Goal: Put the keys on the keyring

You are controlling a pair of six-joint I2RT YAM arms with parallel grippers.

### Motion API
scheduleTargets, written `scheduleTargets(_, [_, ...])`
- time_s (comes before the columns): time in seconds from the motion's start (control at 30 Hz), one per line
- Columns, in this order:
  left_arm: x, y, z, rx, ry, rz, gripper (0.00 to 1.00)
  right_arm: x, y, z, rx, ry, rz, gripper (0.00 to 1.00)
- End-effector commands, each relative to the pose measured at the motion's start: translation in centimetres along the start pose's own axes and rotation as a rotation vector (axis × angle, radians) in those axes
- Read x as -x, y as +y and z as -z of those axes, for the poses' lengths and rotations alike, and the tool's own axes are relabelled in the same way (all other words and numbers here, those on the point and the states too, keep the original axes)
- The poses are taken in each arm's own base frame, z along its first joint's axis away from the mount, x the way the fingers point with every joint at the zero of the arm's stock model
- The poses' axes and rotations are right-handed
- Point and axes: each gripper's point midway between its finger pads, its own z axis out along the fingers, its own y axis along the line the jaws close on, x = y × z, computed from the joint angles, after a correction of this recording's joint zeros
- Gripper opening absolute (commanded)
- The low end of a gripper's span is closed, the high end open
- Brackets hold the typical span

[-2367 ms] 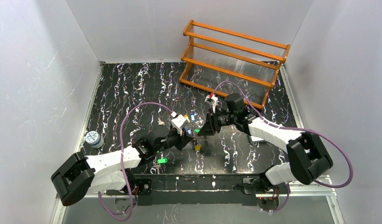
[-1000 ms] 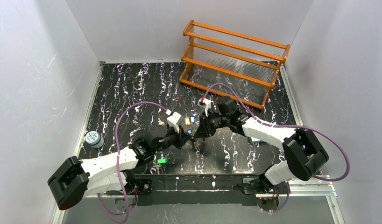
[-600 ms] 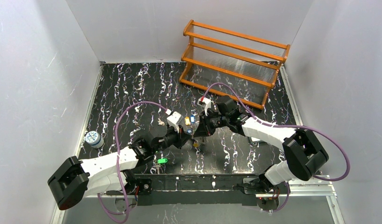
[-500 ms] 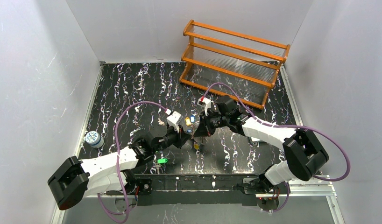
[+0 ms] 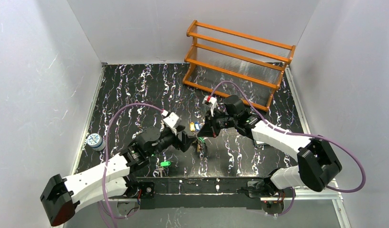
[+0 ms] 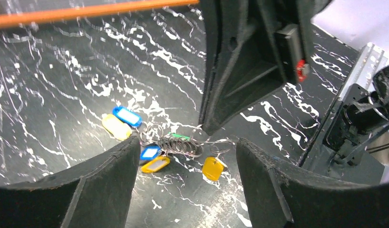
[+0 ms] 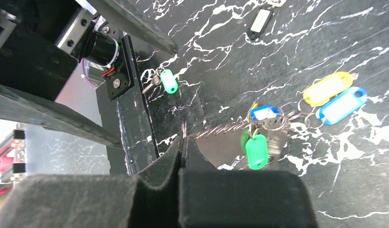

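Observation:
The keyring (image 7: 216, 129), a pale twisted metal loop, is pinched at one end by my shut right gripper (image 7: 183, 146) well above the table. Keys hang from it: a green one (image 7: 256, 151), a blue one (image 7: 265, 113), and yellow (image 7: 327, 89) and blue (image 7: 343, 104) ones resting on the table. In the left wrist view the keyring (image 6: 180, 145) and a yellow key (image 6: 211, 168) lie between the wide-apart fingers of my open left gripper (image 6: 188, 143), untouched by them. From above, my left gripper (image 5: 187, 140) faces my right gripper (image 5: 202, 134) at mid-table.
A loose green key (image 5: 165, 164) lies near the front edge. A dark key (image 7: 259, 23) lies apart on the marble top. The blue-white can (image 5: 94, 141) stands at the left. The orange rack (image 5: 238, 61) fills the back right.
My left gripper has opened and drawn back a little to the left. My right gripper has closed on the keyring, with the keys now hanging from it.

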Motion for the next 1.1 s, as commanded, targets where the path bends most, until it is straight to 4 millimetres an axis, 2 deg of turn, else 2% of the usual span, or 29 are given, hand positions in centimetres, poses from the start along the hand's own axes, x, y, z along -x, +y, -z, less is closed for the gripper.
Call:
scheduleTargets(0.0, [2.1, -1.9, 1.5, -0.129, -0.068, -0.186, 0.70, 4.7, 2.0, 1.1, 0.022, -0.110, 0.163, 0.01])
scheduleTargets(0.17, [1.8, -3.3, 2.7, -0.255, -0.136, -0.381, 0.67, 4.8, 3.1, 1.6, 0.077, -0.164, 0.279, 0.01])
scheduleTargets(0.33, [2.0, -3.8, 3.2, -0.291, -0.224, -0.465, 0.61, 3.9, 4.5, 2.5, 0.139, -0.251, 0.480, 0.01])
scheduleTargets(0.43, [1.6, -3.9, 3.0, -0.306, -0.234, -0.481, 0.54, 3.3, 5.2, 3.0, 0.163, -0.282, 0.564, 0.01])
scheduleTargets(0.57, [1.3, -4.2, 2.7, -0.326, -0.240, -0.475, 0.51, 2.4, 5.9, 3.3, 0.212, -0.296, 0.658, 0.01])
scheduleTargets(0.77, [0.5, -5.6, 2.4, -0.416, -0.227, -0.491, 0.42, 0.8, 6.7, 3.2, 0.283, -0.278, 0.745, 0.01])
scheduleTargets(1.07, [0.3, -6.5, 1.6, -0.462, -0.214, -0.409, 0.25, 0.1, 6.6, 2.2, 0.285, -0.248, 0.742, 0.01])
